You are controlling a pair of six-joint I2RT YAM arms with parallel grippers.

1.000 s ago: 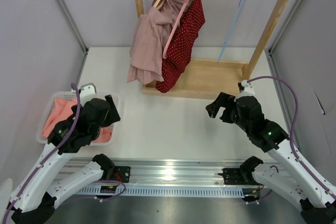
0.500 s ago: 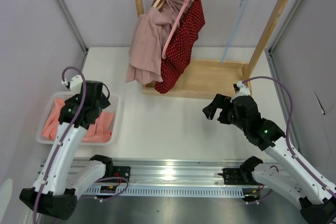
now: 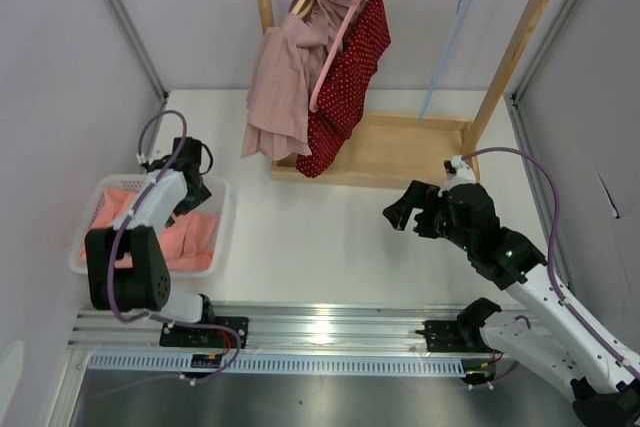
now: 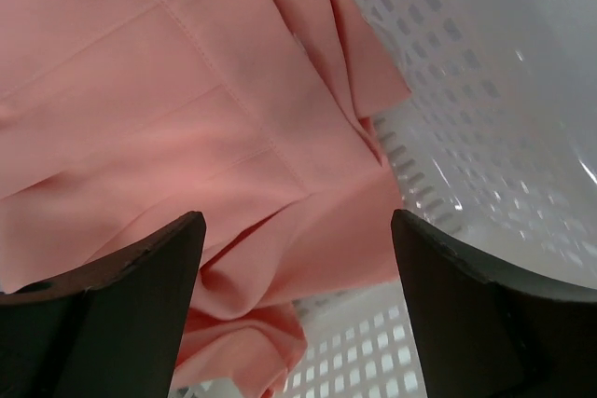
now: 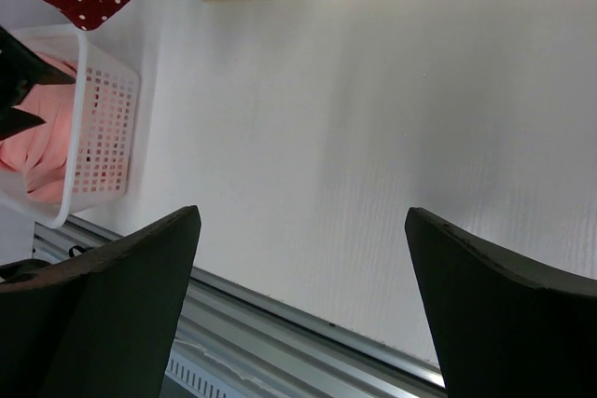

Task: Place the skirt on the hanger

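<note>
Left pincer [image 4: 297, 230] spread wide, gripping nothing, over the skirt [image 4: 140, 118] — salmon folds heaped inside the white basket [image 4: 485, 90], the arm bent steeply down at the basket's far-right corner. Right pincer [image 5: 303, 221], likewise released, hovers over bare counter [image 5: 373, 90] well right of the basket. The light-blue hanger [image 3: 447, 42] hangs far beyond the basket — its slim hook barely discernible.

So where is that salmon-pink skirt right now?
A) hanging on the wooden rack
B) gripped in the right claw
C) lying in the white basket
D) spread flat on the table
C: the skirt lies crumpled in the white perforated basket, with the left claw open just over it and not closed on it.
</note>
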